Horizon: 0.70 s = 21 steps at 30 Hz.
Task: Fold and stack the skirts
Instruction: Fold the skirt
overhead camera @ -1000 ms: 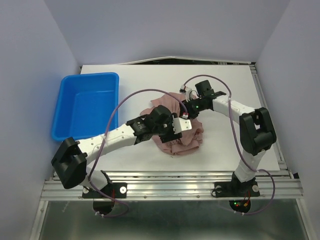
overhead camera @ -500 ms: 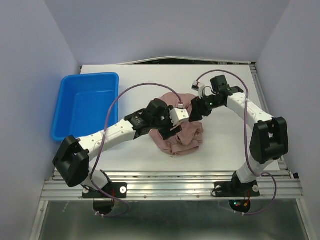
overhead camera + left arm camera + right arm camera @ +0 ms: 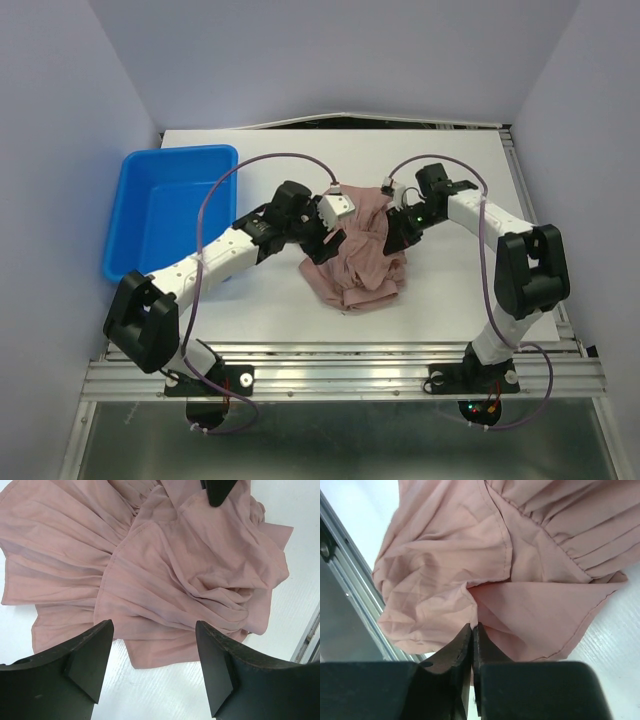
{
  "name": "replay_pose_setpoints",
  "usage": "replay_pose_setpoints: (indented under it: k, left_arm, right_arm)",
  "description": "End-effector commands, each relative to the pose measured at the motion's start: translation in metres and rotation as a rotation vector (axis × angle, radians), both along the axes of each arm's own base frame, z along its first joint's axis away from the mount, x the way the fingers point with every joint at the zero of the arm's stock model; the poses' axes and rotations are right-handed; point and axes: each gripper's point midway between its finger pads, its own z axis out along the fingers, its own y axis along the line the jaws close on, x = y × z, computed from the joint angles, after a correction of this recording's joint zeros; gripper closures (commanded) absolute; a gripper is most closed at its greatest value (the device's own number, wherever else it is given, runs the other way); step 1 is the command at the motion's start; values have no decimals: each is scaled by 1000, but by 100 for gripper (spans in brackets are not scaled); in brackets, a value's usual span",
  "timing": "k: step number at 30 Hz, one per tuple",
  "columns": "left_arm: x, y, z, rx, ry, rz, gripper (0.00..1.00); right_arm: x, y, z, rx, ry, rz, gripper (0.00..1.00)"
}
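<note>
The mauve-pink skirts (image 3: 360, 265) lie in one crumpled heap at the table's middle. My left gripper (image 3: 320, 242) hovers over the heap's left side, open, nothing between its fingers. In the left wrist view the pleated cloth (image 3: 165, 570) spreads below the wide-apart gripper (image 3: 152, 625), with bare table at its tips. My right gripper (image 3: 394, 238) is at the heap's right edge, shut on a fold of skirt. In the right wrist view the gripper (image 3: 472, 626) pinches a cloth ridge (image 3: 470, 587) at its tips. How many skirts the heap holds is hidden by the folds.
A blue plastic bin (image 3: 170, 210) stands at the table's left. The white table (image 3: 450, 160) ends in a metal rail (image 3: 340, 372) at the near side, and that rail (image 3: 350, 590) shows close behind the cloth in the right wrist view. Purple cables loop over both arms.
The left arm swung back and to the left over the heap and stayed open. The right gripper moved to the heap's right edge and shut on a fold.
</note>
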Motion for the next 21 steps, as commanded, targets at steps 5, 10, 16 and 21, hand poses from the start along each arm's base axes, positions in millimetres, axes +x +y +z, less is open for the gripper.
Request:
replay_pose_setpoints:
  k: [5, 10, 16, 21]
  left_arm:
    - [1, 1, 24, -61, -27, 1, 22]
    - [3, 7, 26, -65, -34, 10, 23]
    - [-3, 15, 22, -52, -67, -4, 23]
    - [-8, 23, 13, 44, -185, -45, 22]
  right_arm:
    - [27, 26, 76, 145, -163, 39, 99]
    - [45, 48, 90, 177, -209, 60, 99]
    - [49, 93, 72, 183, -211, 148, 99]
    - [46, 110, 28, 154, -165, 179, 99]
